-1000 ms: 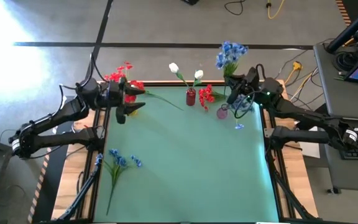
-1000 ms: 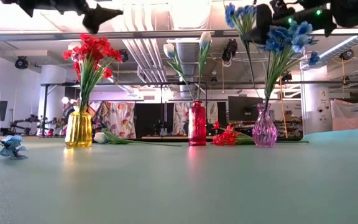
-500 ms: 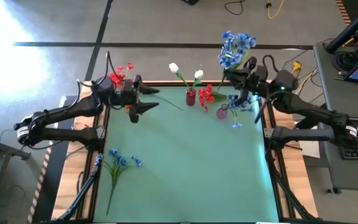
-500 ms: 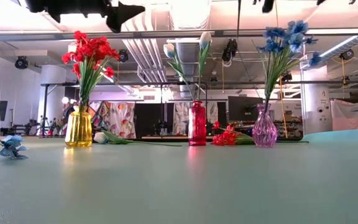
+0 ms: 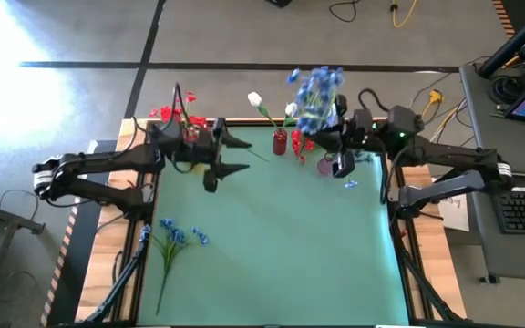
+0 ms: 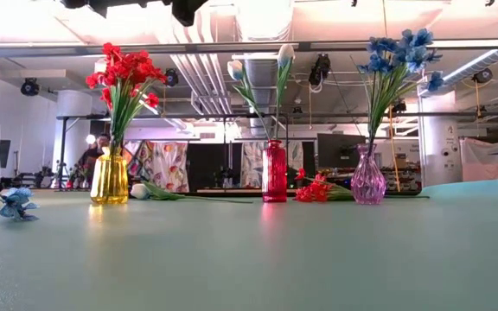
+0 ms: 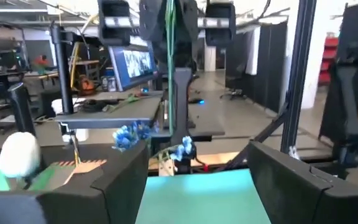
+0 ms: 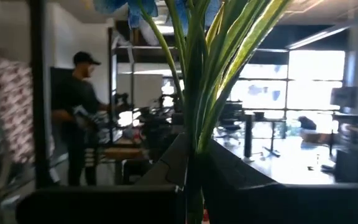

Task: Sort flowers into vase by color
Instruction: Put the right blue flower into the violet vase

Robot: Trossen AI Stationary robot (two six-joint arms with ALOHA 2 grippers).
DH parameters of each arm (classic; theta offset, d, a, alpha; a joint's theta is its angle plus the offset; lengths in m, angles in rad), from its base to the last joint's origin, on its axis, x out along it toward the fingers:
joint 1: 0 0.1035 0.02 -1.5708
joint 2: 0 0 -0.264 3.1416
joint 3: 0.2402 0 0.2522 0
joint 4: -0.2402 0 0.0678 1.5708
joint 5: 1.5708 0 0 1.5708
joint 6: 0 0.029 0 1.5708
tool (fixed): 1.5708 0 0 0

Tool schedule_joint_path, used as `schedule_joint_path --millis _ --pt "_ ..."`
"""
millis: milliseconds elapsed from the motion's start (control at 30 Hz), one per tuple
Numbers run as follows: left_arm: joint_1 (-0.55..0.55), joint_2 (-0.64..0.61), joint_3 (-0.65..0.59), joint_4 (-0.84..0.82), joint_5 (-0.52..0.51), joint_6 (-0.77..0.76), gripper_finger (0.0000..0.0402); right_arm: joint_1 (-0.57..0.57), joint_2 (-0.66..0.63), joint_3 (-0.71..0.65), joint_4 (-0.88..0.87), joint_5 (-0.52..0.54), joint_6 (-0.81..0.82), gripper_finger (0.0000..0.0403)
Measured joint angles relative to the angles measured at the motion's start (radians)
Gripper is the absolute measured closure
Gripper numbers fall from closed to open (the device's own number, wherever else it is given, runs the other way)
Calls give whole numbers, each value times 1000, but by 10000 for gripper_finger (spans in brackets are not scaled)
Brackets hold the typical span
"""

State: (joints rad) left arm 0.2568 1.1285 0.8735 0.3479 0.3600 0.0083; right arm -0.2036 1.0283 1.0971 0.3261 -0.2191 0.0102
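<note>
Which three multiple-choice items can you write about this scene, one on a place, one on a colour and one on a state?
1. Where is the loose blue spray?
A. standing in a vase
B. flat on the mat, toward the left arm's side
C. hanging off the table's edge

2. What colour is the vase that holds the white buds?
A. red
B. yellow
C. purple

3. What is the state of the right gripper?
A. open and empty
B. resting on the mat
C. shut on blue flower stems

Key: 1 B, the high view shows it lying there. 2 A, the low view shows them in it. 3 C, stems rise between its fingers.
</note>
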Motion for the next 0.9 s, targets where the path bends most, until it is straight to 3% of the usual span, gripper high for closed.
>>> schedule_joint_path --millis 133,233,667,900 --pt "-117 4 -10 -9 -169 74 165 74 29 46 -51 2 -28 385" --pt "-177 13 -12 -22 -237 98 175 125 42 62 -61 18 -38 385" --pt "-230 171 5 204 -246 49 181 204 135 65 -16 44 -51 385" --pt "-237 266 64 215 -212 24 181 204 209 73 71 39 -90 385"
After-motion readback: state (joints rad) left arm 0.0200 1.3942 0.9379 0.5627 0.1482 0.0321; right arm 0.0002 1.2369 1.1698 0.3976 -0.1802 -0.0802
